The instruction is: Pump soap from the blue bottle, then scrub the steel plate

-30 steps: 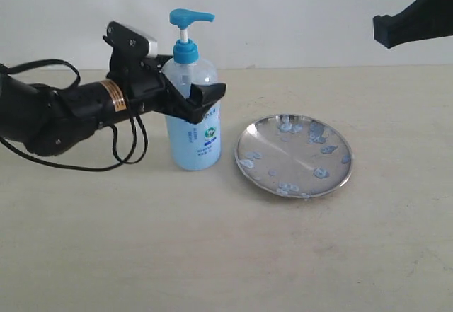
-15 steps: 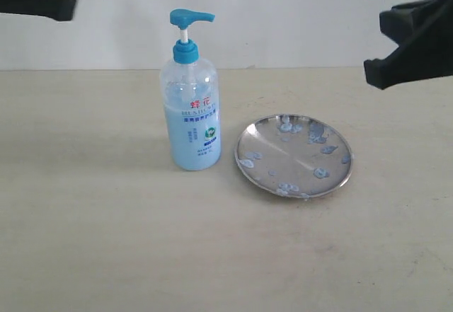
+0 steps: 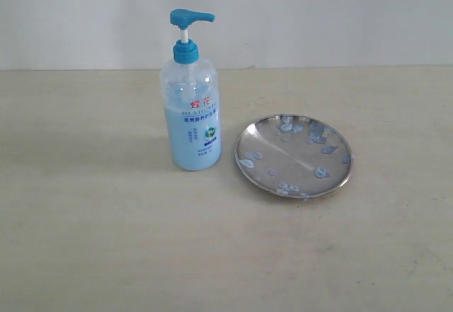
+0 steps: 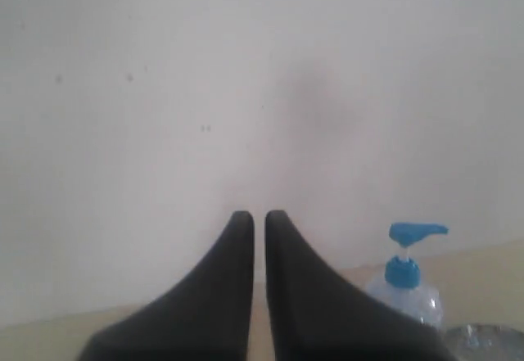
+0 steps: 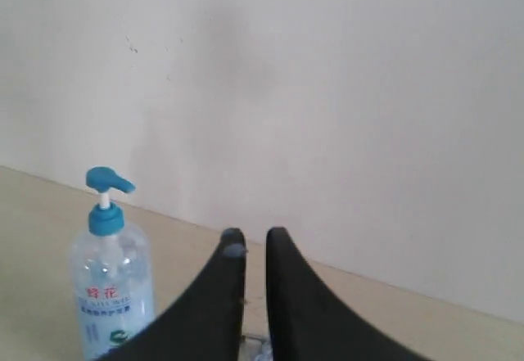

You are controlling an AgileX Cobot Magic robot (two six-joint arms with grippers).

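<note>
The blue bottle (image 3: 191, 114) stands upright on the table with its pump head (image 3: 190, 18) up, and nothing touches it. To its right lies the steel plate (image 3: 294, 155), spotted with pale bluish soap blobs (image 3: 316, 136). Neither arm shows in the exterior view. My left gripper (image 4: 259, 215) is raised and shut, with nothing between its fingers; the bottle (image 4: 407, 283) is beyond it to one side. My right gripper (image 5: 255, 233) is also raised and shut on nothing, with a soap smear on one fingertip (image 5: 235, 251). The bottle (image 5: 110, 287) stands beyond it, to the left.
A pale wooden table (image 3: 106, 241) carries only the bottle and the plate. A plain white wall (image 3: 318, 15) rises behind its far edge.
One second ago my left gripper was around the bottle; it has let go and pulled out of the exterior view. The right arm has left that view too. Bottle and plate have not moved.
</note>
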